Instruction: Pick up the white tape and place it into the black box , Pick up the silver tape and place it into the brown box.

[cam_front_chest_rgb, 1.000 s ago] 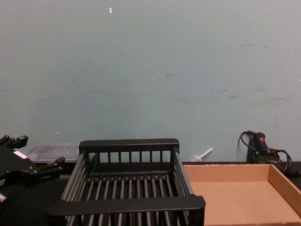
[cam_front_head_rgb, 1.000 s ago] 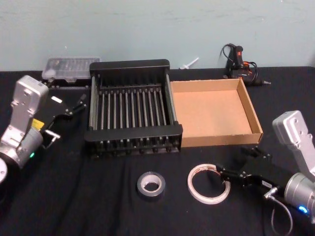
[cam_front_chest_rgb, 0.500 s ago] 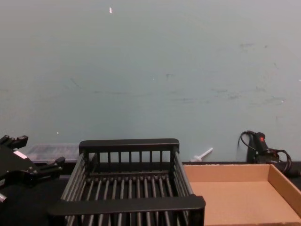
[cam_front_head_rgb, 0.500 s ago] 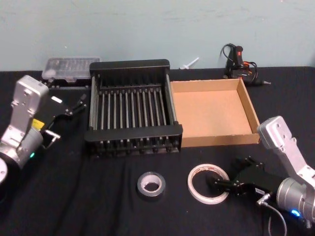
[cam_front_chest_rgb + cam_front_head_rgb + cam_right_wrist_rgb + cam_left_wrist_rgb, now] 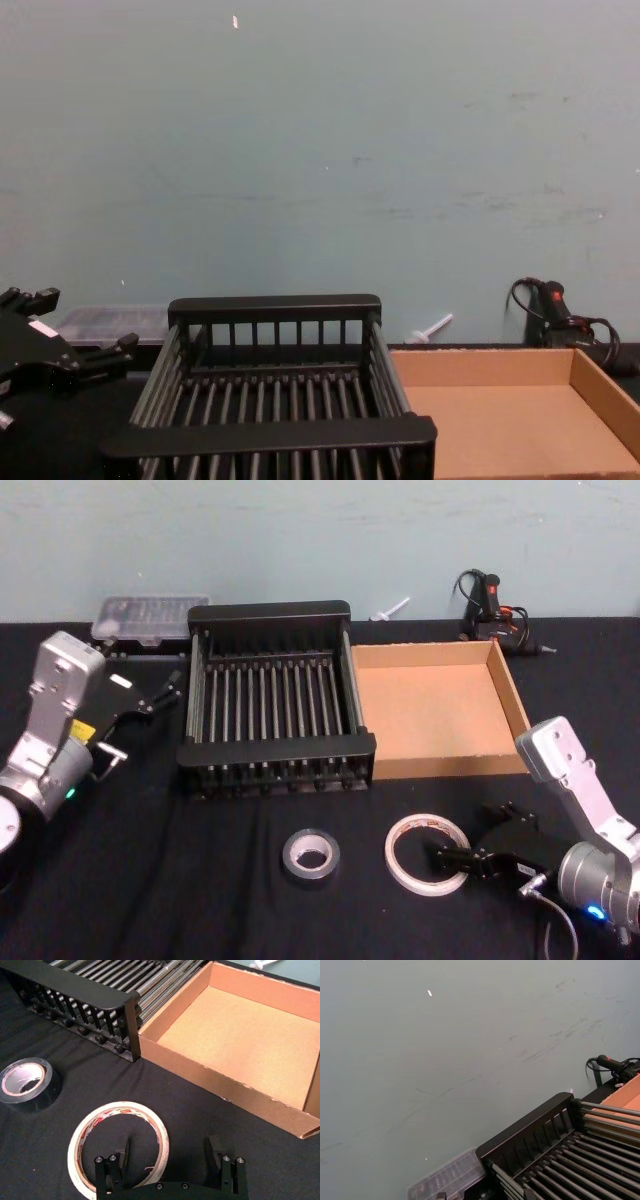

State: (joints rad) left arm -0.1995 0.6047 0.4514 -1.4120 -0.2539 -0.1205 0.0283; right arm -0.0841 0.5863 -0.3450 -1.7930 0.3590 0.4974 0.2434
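Observation:
The white tape [image 5: 405, 838] lies flat on the black cloth in front of the brown box [image 5: 517, 694]. My right gripper [image 5: 447, 859] is open and low over the tape's right side. In the right wrist view one finger [image 5: 122, 1153] stands inside the white tape [image 5: 82, 1132] ring and the other [image 5: 215, 1152] outside it, with the gripper [image 5: 168, 1153] astride the rim. The silver tape [image 5: 310, 855] [image 5: 27, 1085] lies to the left of the white one. Behind it stands the black box [image 5: 275, 747] [image 5: 75, 982]. My left gripper [image 5: 135, 720] hangs open left of that box.
A clear plastic case [image 5: 150, 615] sits behind the black box's left corner. A glue gun with cable [image 5: 490, 605] lies behind the brown box [image 5: 215, 1087]. The chest view shows the black box [image 5: 270, 435], the brown box [image 5: 598, 395] and the left gripper [image 5: 70, 355].
My right gripper has turned and dropped from the white tape's right edge to straddle its rim. Both tapes lie where they were. The left arm has stayed put.

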